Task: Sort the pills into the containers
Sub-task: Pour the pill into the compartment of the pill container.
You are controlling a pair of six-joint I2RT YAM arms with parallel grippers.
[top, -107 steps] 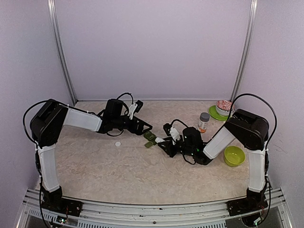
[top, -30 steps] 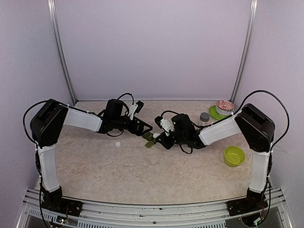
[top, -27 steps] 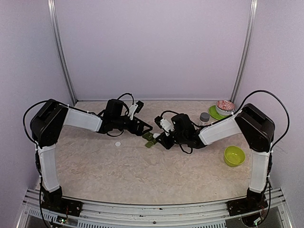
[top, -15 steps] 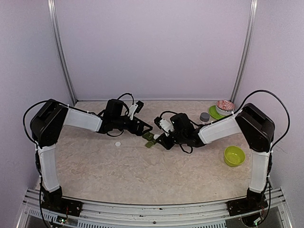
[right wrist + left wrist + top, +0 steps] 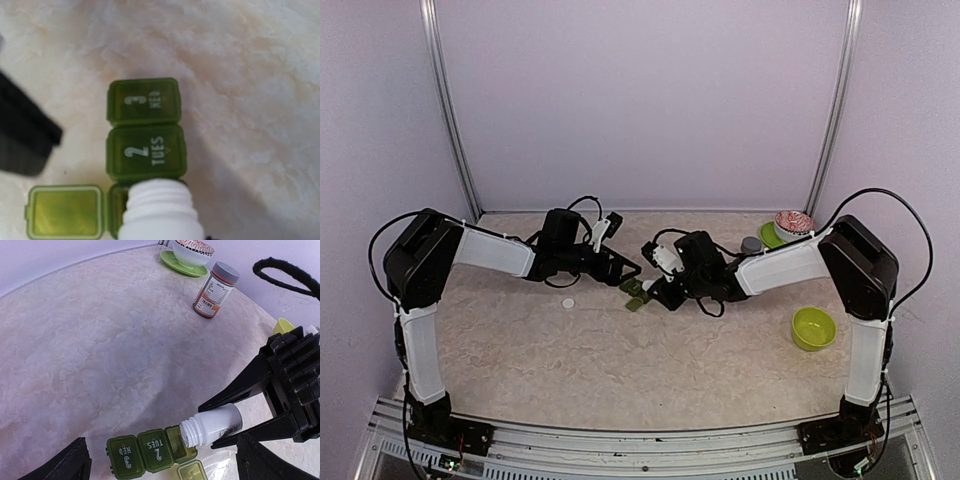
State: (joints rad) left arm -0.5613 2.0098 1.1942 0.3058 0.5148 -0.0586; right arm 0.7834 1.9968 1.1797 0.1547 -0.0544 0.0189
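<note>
Right end effector (image 5: 210, 426) pinches a white bottle (image 5: 160, 210), mouth over an open pill organizer (image 5: 146, 150) cell.

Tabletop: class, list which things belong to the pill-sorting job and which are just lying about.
In the job: white pill bottle, green pill organiser, right gripper holding the bottle.
Lying about: orange-labelled bottle, patterned bowl, green saucer, lime bowl, small white disc.

White bottle (image 5: 212, 426) over pill organizer (image 5: 142, 454) — blocks approach, left gripper (image 5: 625, 268) near
</note>
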